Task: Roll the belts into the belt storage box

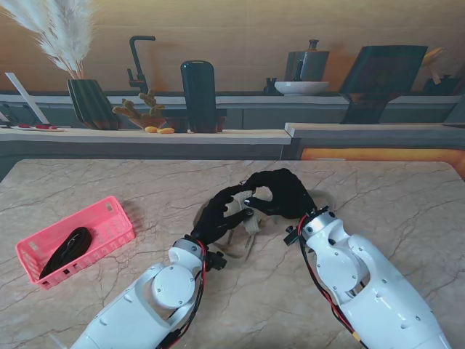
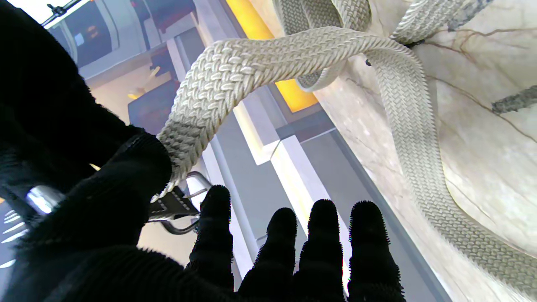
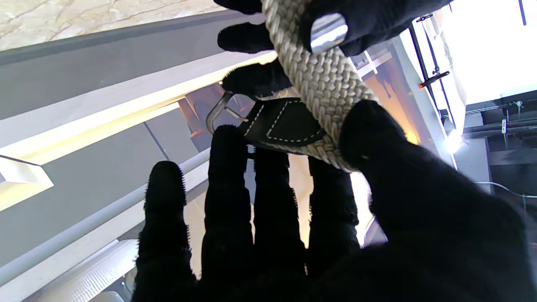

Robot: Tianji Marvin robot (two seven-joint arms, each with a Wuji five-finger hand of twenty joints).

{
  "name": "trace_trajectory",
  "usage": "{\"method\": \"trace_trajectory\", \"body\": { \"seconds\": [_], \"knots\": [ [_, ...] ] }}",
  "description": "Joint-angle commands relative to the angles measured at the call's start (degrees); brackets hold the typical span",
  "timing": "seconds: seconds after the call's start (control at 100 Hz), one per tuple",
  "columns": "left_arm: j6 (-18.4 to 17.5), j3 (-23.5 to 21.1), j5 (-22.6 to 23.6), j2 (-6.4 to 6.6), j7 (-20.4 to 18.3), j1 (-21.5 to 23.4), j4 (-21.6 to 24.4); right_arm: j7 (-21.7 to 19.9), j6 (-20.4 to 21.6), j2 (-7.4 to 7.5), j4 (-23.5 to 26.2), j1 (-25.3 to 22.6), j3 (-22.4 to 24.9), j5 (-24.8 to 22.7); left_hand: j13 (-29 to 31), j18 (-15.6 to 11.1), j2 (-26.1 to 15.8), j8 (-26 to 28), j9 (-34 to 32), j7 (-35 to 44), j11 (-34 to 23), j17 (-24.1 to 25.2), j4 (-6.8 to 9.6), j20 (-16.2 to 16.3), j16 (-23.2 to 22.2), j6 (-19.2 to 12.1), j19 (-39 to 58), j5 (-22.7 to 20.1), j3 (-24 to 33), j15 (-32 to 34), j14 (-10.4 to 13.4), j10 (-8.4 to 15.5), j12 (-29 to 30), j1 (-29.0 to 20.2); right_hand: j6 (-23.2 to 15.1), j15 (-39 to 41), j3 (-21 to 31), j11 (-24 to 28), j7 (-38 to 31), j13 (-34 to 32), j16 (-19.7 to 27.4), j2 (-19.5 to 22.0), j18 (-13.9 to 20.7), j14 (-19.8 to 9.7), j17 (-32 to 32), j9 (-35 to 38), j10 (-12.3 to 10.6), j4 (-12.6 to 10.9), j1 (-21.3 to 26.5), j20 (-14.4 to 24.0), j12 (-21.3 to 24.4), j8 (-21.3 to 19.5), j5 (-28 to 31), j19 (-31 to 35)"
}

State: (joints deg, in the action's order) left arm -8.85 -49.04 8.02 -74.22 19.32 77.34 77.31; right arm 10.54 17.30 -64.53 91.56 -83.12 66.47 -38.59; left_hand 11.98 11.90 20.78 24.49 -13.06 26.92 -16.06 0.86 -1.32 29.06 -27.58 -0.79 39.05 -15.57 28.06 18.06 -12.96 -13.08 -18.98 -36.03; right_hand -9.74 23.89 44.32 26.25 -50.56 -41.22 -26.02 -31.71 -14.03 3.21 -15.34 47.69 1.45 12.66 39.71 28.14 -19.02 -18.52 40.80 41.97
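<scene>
At table centre, the beige braided woven belt (image 1: 251,222) is pinched at its buckle end between the black-gloved left hand (image 1: 218,217) and black-gloved right hand (image 1: 280,193), thumbs pressing it against the fingers (image 3: 228,176); its remaining length trails loosely on the marble table (image 1: 363,189); the pink plastic mesh basket (image 1: 109,218), well left, holds one black belt (image 1: 65,251).

Two belts, one beige (image 1: 251,222), one black (image 1: 67,249); one pink basket (image 1: 116,216).
</scene>
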Motion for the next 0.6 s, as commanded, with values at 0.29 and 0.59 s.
{"method": "trace_trajectory", "body": {
  "seconds": [0.29, 0.59],
  "knots": [
    [1.52, -1.94, 1.42, 1.27, -1.48, 1.11, 1.05, -1.19, -2.99, -0.63, 3.91, -1.52, -0.08, 4.53, -4.63, -2.90, 4.97, -4.67, 4.15, -10.85, 8.25, 1.57, -0.86, -2.72, 4.61, 8.70, -6.76, 4.57, 1.76, -4.25, 1.37, -0.14, 5.86, 2.89, -13.26, 1.30, 4.11, 4.07, -7.63, 6.04, 0.45, 4.46, 1.21, -0.87, 0.86, -3.70, 3.83, -1.04, -2.30, 2.21, -1.54, -2.62, 4.89, 0.54],
    [-1.89, -0.91, 1.43, 1.78, -3.62, 0.59, 0.69, -4.80, -5.78, -0.55, 4.60, -1.73, 0.00, 9.06, -6.06, -4.35, 5.96, -7.65, 6.01, -15.60, 12.79, 0.92, -1.27, -4.82, 7.26, 6.40, -14.24, 7.43, 3.49, -7.38, 2.34, 0.78, 6.35, 4.92, -12.61, 22.52, 6.87, 13.15, -7.71, 1.15, -12.20, 2.29, 7.93, -1.18, -3.93, -1.85, 3.22, -0.80, -3.43, 13.64, -6.88, -0.95, 6.73, 16.77]
  ]
}}
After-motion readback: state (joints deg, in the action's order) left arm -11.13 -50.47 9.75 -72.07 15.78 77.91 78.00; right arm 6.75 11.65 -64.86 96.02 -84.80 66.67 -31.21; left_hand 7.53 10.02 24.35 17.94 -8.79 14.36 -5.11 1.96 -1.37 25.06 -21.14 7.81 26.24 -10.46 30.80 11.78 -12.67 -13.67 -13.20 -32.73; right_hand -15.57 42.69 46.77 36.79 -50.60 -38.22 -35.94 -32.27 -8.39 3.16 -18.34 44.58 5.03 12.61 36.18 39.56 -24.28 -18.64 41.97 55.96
